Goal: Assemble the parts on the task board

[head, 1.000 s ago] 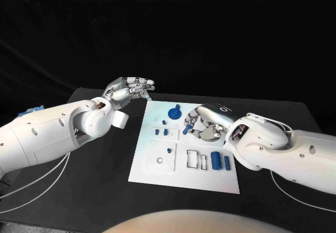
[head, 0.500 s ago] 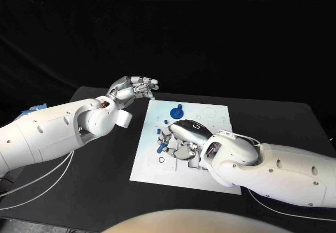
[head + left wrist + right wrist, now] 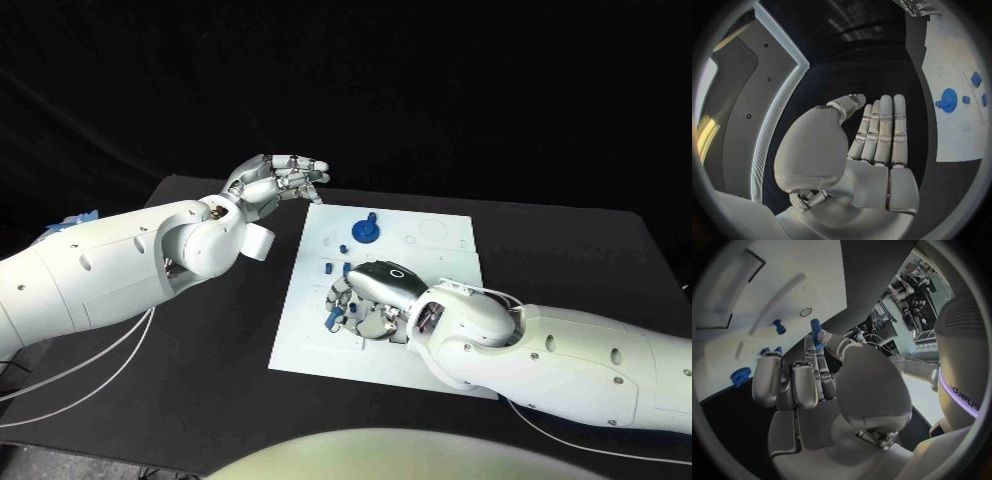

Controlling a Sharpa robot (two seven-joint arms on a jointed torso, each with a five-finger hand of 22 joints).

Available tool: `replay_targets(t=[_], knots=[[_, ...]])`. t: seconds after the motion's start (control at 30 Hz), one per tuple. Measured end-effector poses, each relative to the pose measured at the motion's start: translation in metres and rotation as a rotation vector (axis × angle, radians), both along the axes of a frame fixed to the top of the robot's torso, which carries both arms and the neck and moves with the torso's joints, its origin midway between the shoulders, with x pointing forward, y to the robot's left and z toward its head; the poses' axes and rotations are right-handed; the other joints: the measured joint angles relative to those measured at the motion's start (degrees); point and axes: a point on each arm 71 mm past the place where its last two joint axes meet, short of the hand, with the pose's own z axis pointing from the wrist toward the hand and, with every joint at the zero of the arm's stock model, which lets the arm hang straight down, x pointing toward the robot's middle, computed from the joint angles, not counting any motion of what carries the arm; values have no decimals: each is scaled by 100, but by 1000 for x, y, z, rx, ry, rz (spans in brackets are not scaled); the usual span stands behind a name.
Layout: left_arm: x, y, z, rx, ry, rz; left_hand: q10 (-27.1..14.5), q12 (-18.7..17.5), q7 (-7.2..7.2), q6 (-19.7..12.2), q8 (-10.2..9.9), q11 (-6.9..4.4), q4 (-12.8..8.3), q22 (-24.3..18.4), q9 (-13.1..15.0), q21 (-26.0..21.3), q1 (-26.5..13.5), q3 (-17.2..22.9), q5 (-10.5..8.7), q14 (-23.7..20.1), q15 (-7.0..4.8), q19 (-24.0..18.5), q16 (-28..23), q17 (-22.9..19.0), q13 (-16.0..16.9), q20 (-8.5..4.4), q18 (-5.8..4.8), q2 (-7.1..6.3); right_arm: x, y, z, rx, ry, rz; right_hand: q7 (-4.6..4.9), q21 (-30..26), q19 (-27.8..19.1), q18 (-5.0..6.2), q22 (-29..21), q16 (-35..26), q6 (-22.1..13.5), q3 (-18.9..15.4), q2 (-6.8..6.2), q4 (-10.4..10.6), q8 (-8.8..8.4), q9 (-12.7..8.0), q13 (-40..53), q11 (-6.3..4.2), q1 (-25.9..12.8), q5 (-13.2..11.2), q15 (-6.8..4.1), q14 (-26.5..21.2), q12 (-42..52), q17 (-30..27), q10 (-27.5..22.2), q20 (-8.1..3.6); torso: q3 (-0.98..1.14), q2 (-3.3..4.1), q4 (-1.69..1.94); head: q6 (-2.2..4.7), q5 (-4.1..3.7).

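Reaching farther across the task board (image 3: 433, 375) than half a second ago, the right hand (image 3: 372, 295) now hangs over the board's left-middle portion, its white forearm covering the lower right part of the plate where two blue cylinders lay in view a second ago. The white board lies in the middle of the black table (image 3: 216, 350). In the right wrist view a short blue peg (image 3: 815, 328) is pinched between the tips of the hand's fingers (image 3: 820, 365), the remaining ones curled beside it; the head view shows a blue piece at the hand's left edge, low over the board, and whether it touches the plate cannot be told. Another small blue part (image 3: 779, 327) stands on the board just beyond the peg, near a small ring-shaped hole (image 3: 805, 312). Toward the far edge sits a round blue knob (image 3: 366, 230), with a few small blue parts (image 3: 335, 264) between it and the right hand. The left hand (image 3: 276, 182) is raised off the board's far left corner, holding nothing; its wrist view shows the palm flat and the fingers (image 3: 879, 130) straight and pressed side by side. White cables (image 3: 87, 375) trail over the table under the left arm, and a small blue object (image 3: 65, 226) at the table's left edge is too cut off to identify.
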Motion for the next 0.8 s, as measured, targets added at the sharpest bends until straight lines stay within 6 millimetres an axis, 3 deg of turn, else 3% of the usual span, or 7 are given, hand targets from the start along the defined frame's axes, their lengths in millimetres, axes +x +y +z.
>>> replay_targets(t=[0.8], knots=[[0, 1, 0, 1, 2, -1, 0, 0, 0, 0, 0, 0, 0, 5, 0, 0, 0, 0, 0, 0, 0, -21, 0, 1, 0, 20, 0, 0, 2, 2, -12, -80, -23, 5, 22, -26, 0, 1, -2, 0, -1, -2, -17, 0, -10, 15, 12, 1, -15, -5, 0, 0, 0, -32, 0, 0, 3, -1, -2, -22, -1]])
